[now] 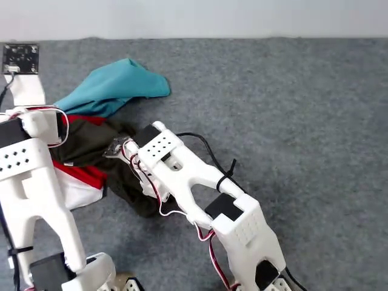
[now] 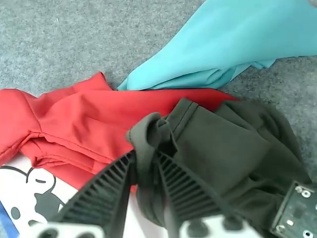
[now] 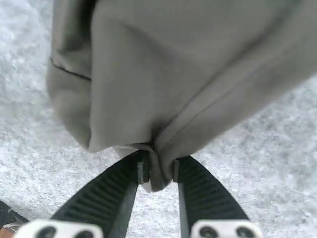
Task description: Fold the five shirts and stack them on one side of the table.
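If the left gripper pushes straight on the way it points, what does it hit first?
The left gripper pinches the dark green shirt; just past that fold it would likely meet the red shirt, though depth is unclear.

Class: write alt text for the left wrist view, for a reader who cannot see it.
The left gripper pinches a bunched fold of the dark olive shirt, which lies on a red shirt; a teal shirt lies beyond.

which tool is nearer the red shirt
Left. The left tool pinches the dark shirt right beside the red shirt; the right tool pinches it over grey table.
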